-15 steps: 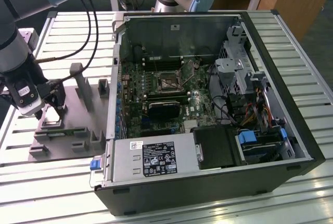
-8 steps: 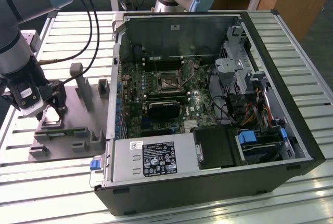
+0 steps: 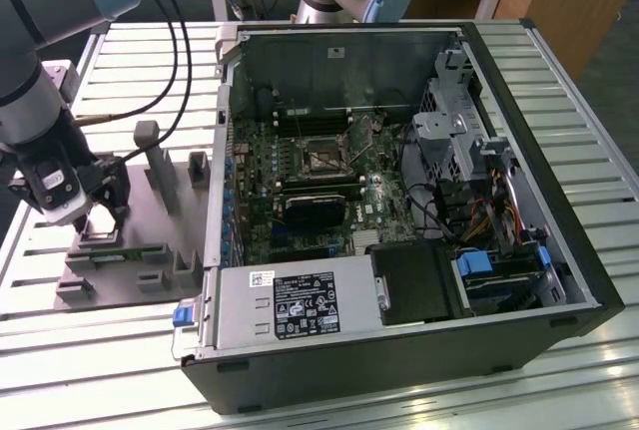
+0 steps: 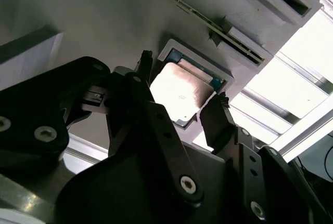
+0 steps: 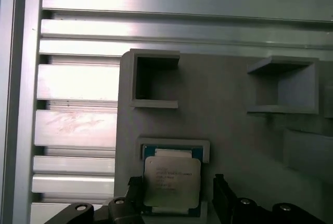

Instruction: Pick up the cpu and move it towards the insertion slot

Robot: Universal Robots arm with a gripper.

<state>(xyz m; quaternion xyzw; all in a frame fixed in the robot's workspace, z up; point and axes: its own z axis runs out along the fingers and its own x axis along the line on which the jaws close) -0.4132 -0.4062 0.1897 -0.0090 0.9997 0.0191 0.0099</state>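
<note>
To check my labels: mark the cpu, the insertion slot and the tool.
cpu (image 5: 171,180): first wrist view, middle of metal top.
insertion slot (image 3: 321,156): exterior view, dark centre.
tool (image 3: 103,220): exterior view, midway between fingertips.

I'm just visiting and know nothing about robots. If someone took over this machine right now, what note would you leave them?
Gripper: open, fingers on either side of the cpu, not clamped.
Cpu: flat in its nest on the grey fixture, outside the computer case.
Insertion slot: on the motherboard inside the case.
Done: gripper lined up over the cpu.
Left: cpu not yet gripped, lifted or carried over.
</note>
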